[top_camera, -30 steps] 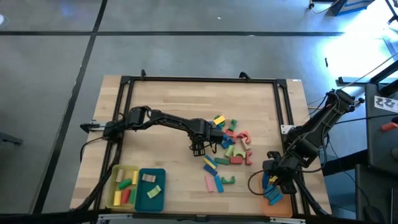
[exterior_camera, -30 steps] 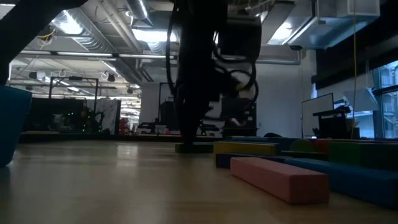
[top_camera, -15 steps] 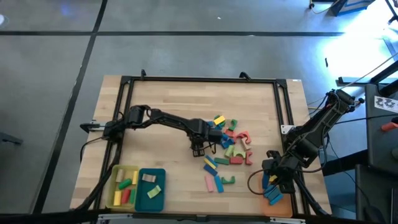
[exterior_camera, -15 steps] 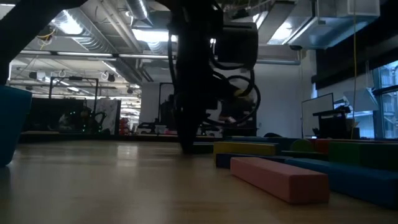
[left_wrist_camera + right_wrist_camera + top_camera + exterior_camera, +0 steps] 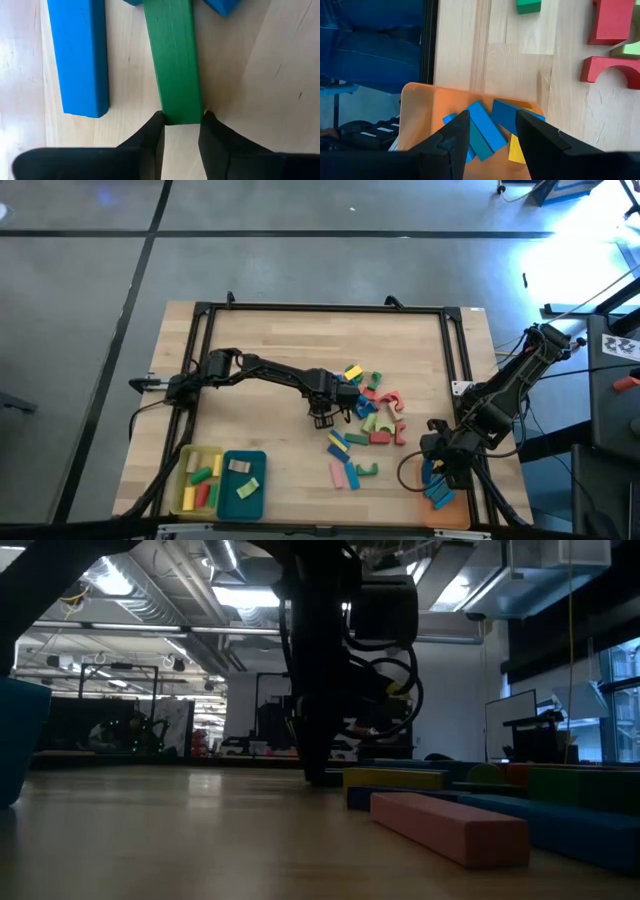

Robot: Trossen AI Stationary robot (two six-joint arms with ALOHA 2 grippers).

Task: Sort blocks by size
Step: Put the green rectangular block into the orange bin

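Near the middle of the bench (image 5: 260, 360), just at the left fringe of the scattered blocks (image 5: 365, 415), the left gripper (image 5: 181, 131) was pinching the end of a green bar (image 5: 175, 60), one fingertip against each long side. Only the left wrist view showed that grip; beside the green bar lay a blue bar (image 5: 79, 55), parallel and apart from it, with bare wood between. From above, the same gripper (image 5: 323, 418) was a dark shape at the heap's edge and the bar could not be made out. The level view gave the dark arm coming down to the bench top, with a pink bar (image 5: 450, 827) lying nearest and a yellow bar (image 5: 395, 778) behind it.

Over by the bench's near right corner the right gripper (image 5: 490, 135) hovered above an orange tray (image 5: 420, 115), fingers spread with nothing between them; its wrist view showed blue blocks (image 5: 485, 125) lying in the tray. At the near left corner sat a yellow tray (image 5: 198, 478) and a teal tray (image 5: 243, 480), each with a few blocks. Wide bare wood lay along the far edge and the left side.
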